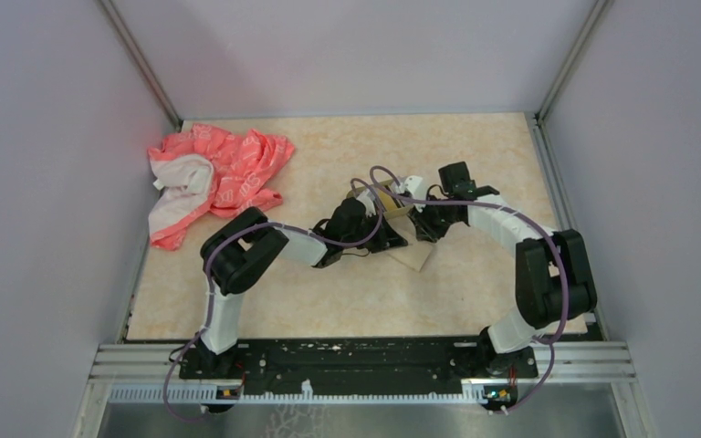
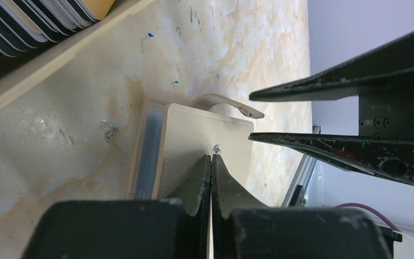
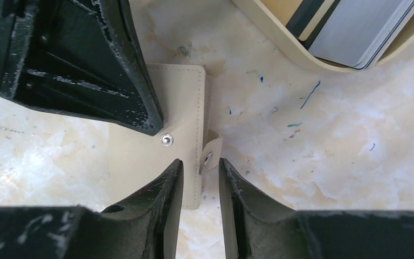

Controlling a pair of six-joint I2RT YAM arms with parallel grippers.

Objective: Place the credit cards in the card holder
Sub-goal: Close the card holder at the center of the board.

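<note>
The card holder [image 3: 140, 156] is a cream leather case lying flat, with bluish card edges showing in its side [image 2: 152, 151]. My left gripper [image 2: 211, 159] is shut, its tips resting on the cover beside the snap stud [image 3: 166, 140]. My right gripper [image 3: 200, 162] stands slightly open, its fingers on either side of the loose snap strap [image 3: 208, 156] without pinching it. Several credit cards [image 3: 356, 32] stand on edge in a shallow cream-rimmed tin [image 3: 280, 48] just beyond the case. In the top view both grippers [image 1: 391, 239] [image 1: 429, 224] meet over the case [image 1: 413, 258].
A pink and white cloth [image 1: 214, 178] lies crumpled at the far left of the marbled tabletop [image 1: 329, 301]. Grey walls close in three sides. Small ink marks dot the surface near the tin [image 3: 307, 94].
</note>
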